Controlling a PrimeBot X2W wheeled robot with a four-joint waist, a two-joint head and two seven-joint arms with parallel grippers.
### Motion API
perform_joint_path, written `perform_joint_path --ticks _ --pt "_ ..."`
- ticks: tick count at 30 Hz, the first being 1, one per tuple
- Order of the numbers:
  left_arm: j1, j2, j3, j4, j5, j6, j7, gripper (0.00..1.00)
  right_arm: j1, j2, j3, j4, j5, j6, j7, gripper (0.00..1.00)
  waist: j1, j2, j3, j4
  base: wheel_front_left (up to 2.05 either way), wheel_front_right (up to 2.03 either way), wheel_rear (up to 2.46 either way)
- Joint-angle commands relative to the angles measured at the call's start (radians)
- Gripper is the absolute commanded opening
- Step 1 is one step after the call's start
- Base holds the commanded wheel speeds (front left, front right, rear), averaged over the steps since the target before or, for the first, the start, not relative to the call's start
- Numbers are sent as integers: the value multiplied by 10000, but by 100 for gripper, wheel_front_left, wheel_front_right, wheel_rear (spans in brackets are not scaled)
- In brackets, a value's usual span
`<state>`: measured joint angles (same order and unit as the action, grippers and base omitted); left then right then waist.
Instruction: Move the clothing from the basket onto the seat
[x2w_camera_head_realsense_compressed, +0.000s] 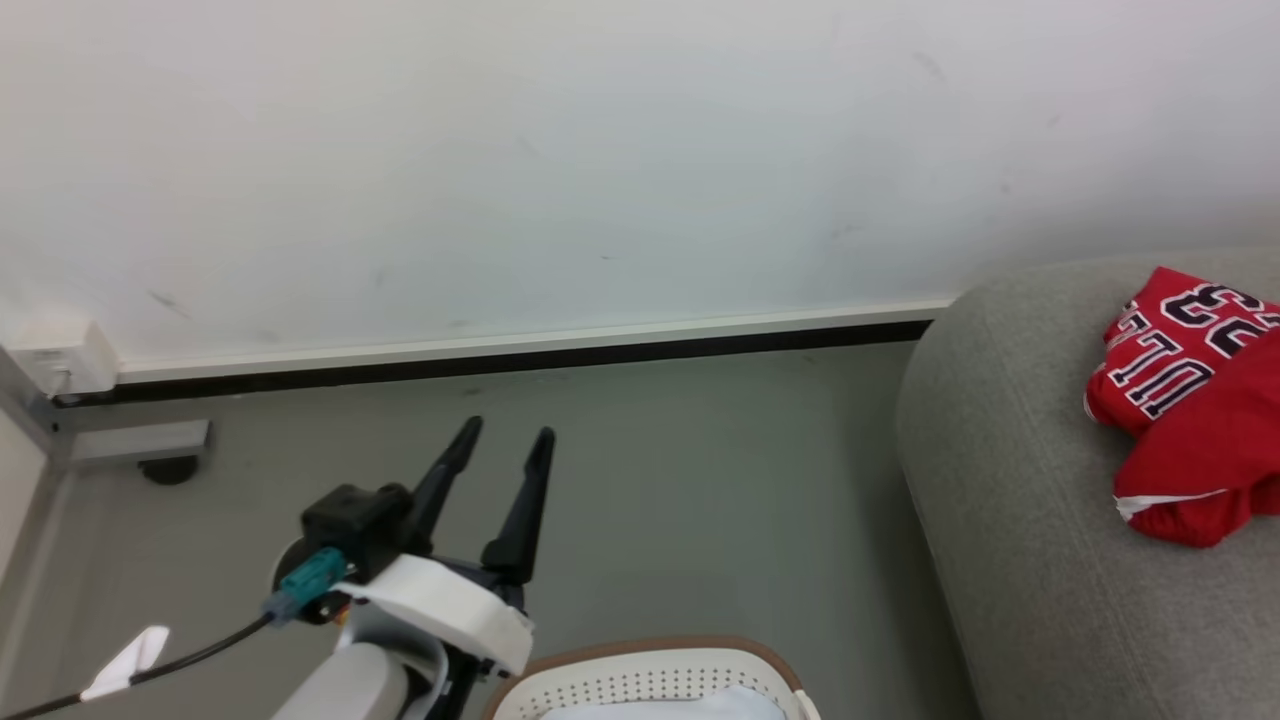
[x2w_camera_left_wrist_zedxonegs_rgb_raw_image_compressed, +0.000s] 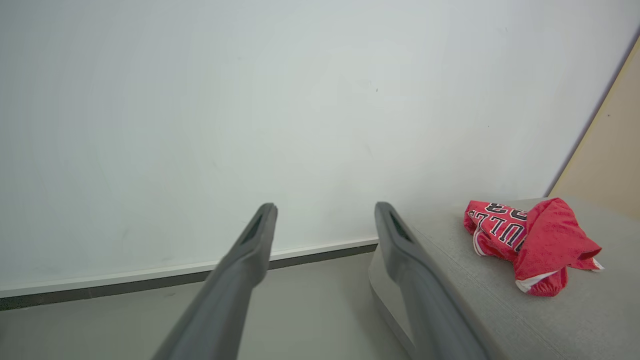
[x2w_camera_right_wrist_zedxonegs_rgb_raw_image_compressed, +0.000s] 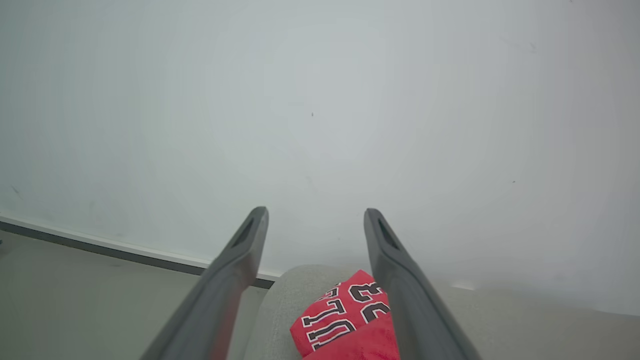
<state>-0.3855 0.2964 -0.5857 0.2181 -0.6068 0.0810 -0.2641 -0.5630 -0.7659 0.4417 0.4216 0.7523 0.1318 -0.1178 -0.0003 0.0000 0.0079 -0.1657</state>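
White wall (x2w_camera_head_realsense_compressed: 600, 150) is filling the background, meeting a grey floor (x2w_camera_head_realsense_compressed: 700, 480) along a dark skirting strip. To the right the seat (x2w_camera_head_realsense_compressed: 1000, 520) is bulging into the head view, its rounded end curving down toward the floor. At the bottom edge the basket (x2w_camera_head_realsense_compressed: 650, 647) is showing just its tan rim and a band of perforated wall. Something pale is lying inside, and I cannot tell whether it is fabric or the basket's own bottom. The clothing (x2w_camera_head_realsense_compressed: 1190, 400) is lying crumpled on the seat, the plainer red piece folded over the lettered jersey, so the transfer is looking largely done.

The left gripper (x2w_camera_head_realsense_compressed: 508, 432) is hanging over the floor just beside the basket, fingers spread wide and holding nothing. The right gripper (x2w_camera_right_wrist_zedxonegs_rgb_raw_image_compressed: 315, 212) is hovering short of the clothing, fingers likewise wide apart and empty, with the jersey's lettering showing between them.

Trouble is most likely lurking at that right gripper. If it is dipping while moving forward, a fingertip could be catching a loose fold and dragging the soft pile toward the rounded edge, where it would be sliding off. The left arm is sitting close to the basket rim — a careless swing could be tipping or shoving the light plastic. And stopping now could be leaving a garment behind, if that pale patch is cloth.
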Motion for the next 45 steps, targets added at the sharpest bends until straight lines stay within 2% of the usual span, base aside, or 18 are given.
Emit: perform_joint_path --ticks 1,7,15,19,23,29,37,45 --pt "301 110 288 -124 211 97 0 100 423 231 -318 -247 -183 -23 -272 100 3 0 -143 254 0 0 0" --pt "1123 181 1355 -415 608 365 -1 100 1741 1562 -1682 -972 -1221 -23 -998 100 3 0 -219 545 0 0 0" --pt "2469 -461 3071 -982 1224 363 -2 100 3839 3842 -3173 -2093 -2373 -23 -1409 100 3 0 -231 659 0 0 0" --pt "3081 -882 3754 -1154 1697 130 -2 100 4508 4636 -3252 -2361 -3045 -23 -1467 100 3 0 -213 621 0 0 0" --pt "3532 -1443 4533 -965 2126 -441 -2 100 4993 5370 -3332 -2564 -3786 -23 -1474 100 3 0 -202 600 0 0 0" --pt "3776 -1913 5016 -502 2874 -937 -2 100 5243 5879 -3389 -2676 -4384 -23 -1473 100 3 0 -223 572 0 0 0" --pt "3675 -2238 5406 -177 3342 -1410 -3 100 5191 6017 -3422 -2506 -4467 -23 -1475 100 3 0 -196 631 0 0 0" --pt "3558 -2384 5666 -32 3654 -1661 -3 100 5093 6059 -3456 -2480 -4348 -23 -1476 100 3 0 -185 679 0 0 0"
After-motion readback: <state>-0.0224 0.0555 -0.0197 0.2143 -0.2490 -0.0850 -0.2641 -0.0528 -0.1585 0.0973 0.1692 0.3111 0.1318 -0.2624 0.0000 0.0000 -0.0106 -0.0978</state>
